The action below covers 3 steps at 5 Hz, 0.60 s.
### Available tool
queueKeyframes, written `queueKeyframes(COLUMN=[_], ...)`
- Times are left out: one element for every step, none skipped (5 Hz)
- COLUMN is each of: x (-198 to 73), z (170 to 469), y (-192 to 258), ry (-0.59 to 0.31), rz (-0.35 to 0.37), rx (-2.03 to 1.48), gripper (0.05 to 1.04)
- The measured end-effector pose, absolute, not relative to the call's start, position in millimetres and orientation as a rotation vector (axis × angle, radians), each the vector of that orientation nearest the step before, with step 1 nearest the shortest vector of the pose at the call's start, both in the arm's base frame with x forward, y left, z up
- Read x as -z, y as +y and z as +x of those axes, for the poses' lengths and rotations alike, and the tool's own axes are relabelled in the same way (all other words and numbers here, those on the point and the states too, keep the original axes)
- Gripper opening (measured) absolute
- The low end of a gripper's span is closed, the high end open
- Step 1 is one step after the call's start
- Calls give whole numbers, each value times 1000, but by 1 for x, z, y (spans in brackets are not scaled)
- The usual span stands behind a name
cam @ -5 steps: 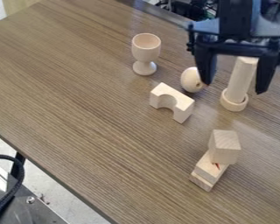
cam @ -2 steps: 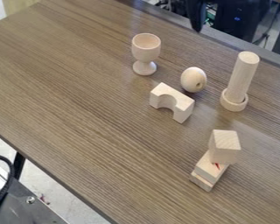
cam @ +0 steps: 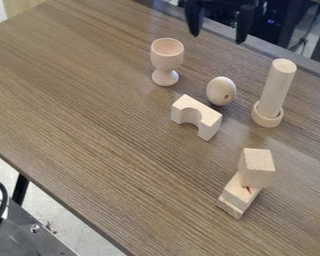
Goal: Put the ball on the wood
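At the top edge of the camera view my gripper (cam: 217,35) hangs open, its two fingers spread apart with nothing between them. Below it on the table lies the ball (cam: 221,91), pale wood, round, with a small dark hole. Just below and left of the ball stands an arch-shaped wood block (cam: 206,118). A wooden cylinder (cam: 277,85) is upright in a ring base (cam: 267,118), right of the ball. Nearer the front, a wood cube (cam: 257,167) rests on flat stacked wood pieces (cam: 238,195) with a small red mark.
A wooden goblet (cam: 167,55) stands upright left of the ball. The brown table (cam: 102,125) ends in a diagonal edge at lower left, with a dark cable and metal part beyond it. Its far edge runs behind the cylinder at upper right.
From over the ball and cylinder, my gripper has gone up to the view's top edge, then come left, with both fingers showing again. The wooden things have not moved.
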<state>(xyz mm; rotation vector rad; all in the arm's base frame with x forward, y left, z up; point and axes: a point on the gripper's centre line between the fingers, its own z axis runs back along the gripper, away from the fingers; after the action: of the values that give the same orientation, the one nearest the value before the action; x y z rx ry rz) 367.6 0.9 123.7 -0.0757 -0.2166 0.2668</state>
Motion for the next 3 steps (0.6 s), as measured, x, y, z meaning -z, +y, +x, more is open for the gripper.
queueKeyframes(x=[-98, -74, -52], z=[370, 375, 378], y=[0, -3, -9], ry=[-202, -195, -171], rz=[-82, -101, -94], rx=[-240, -227, -209], gripper=[1000, 1000, 999])
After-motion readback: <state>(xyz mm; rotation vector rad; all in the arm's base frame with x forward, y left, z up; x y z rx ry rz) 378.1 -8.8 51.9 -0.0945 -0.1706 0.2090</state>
